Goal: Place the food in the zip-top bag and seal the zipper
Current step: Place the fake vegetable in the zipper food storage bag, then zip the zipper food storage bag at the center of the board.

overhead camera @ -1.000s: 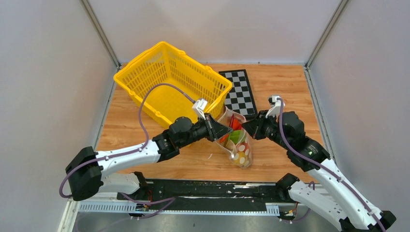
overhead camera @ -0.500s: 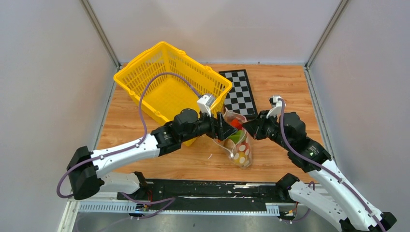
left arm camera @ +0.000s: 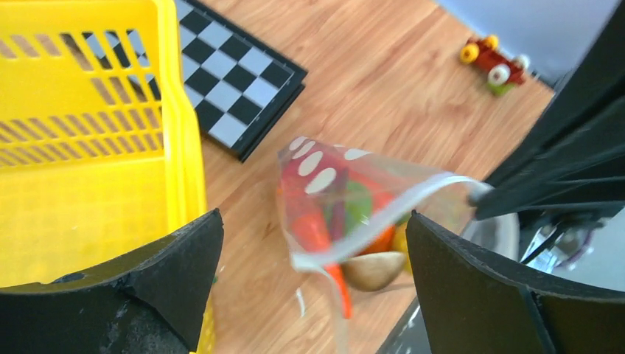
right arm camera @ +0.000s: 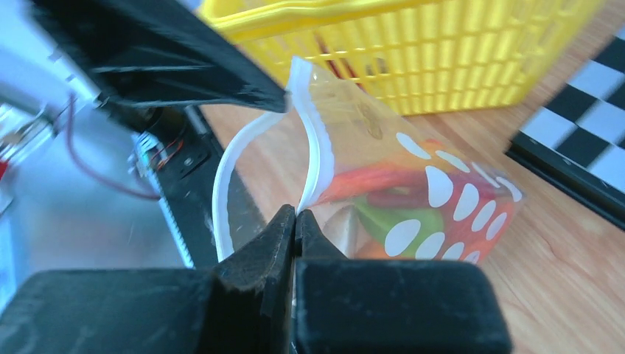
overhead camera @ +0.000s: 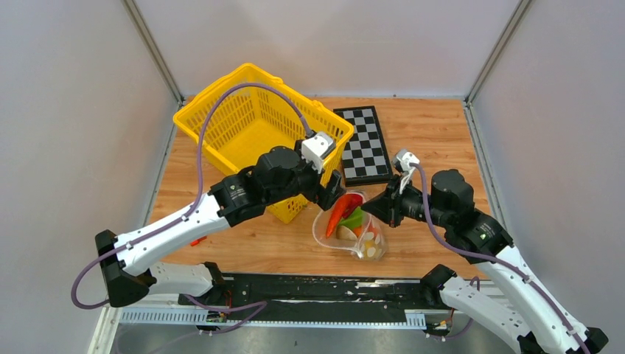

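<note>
The zip-top bag hangs above the table, clear with white dots, its mouth gaping toward the near left. The food inside shows as a red chili, a green pepper and a brown ball. My right gripper is shut on the pale zipper at the far side of the mouth. My left gripper hangs open above the mouth and holds nothing. One of its fingers reaches close to the bag's upper rim.
The yellow mesh basket stands behind and left of the bag, right beside my left wrist. A folded checkerboard lies behind the bag. A small toy car sits further off on the wood, and a small red piece lies under my left arm.
My left gripper opened, let go of the bag's rim and drew up toward the basket. The bag's mouth sagged wider and tipped toward the near left. My right gripper kept its grip and shifted toward the near side.
</note>
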You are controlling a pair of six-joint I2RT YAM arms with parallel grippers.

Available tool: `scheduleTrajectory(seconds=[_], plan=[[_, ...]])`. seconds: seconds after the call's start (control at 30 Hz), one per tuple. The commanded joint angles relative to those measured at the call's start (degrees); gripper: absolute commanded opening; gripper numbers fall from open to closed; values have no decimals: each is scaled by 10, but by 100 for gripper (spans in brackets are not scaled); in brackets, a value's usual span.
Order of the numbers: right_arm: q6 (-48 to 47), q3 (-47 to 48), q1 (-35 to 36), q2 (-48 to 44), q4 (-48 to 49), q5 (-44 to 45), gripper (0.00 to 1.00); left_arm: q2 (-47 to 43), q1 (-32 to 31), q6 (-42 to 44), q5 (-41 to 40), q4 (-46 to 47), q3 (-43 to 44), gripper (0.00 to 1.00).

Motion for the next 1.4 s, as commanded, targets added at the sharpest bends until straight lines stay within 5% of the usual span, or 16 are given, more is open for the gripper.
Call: scheduleTrajectory(seconds=[0.0,0.2,0.53,0.87,1.37], plan=[[-98,52,2,1,-7,-172,0,-44,-2,112,20,-59,19,100],[-170,69,2,12,-27,-212,0,-104,-1,199,104,-98,12,100],[-299,122,2,122,-134,-143,0,-180,-1,402,336,-175,-90,100],[-315,136,2,161,-121,-150,0,-128,-2,407,334,-130,-106,95],[-266,119,2,138,-85,-115,9,-122,-1,359,265,-43,-110,34]])
